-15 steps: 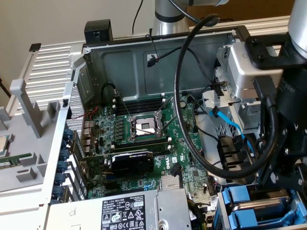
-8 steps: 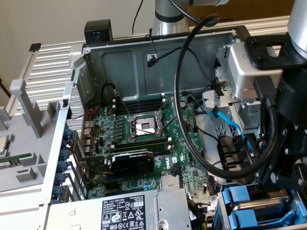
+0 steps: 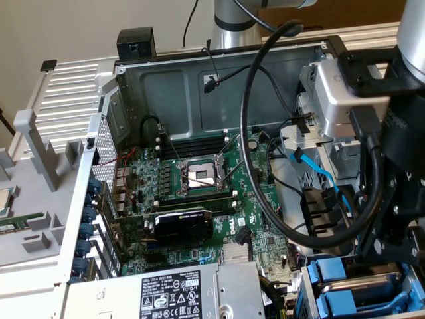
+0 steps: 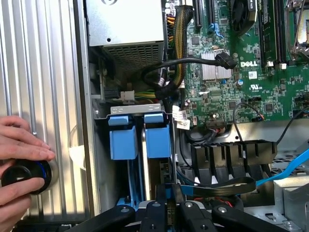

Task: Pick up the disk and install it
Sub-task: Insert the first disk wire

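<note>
My pincer point(image 4: 166, 205) is clamped on the disk point(image 4: 166, 191), low center of frame, edge-on above the blue-railed bay point(image 4: 140, 135). Risk, I judge: slight tilt jams rails; black cable bundle point(image 4: 217, 186) alongside snags; hand point(image 4: 19, 164) at left stays near.

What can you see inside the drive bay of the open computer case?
Inside the grey metal drive bay stand two bright blue plastic carriers; a silver edge shows between them. The pincer covers their lower ends, so deeper parts stay hidden.
</note>
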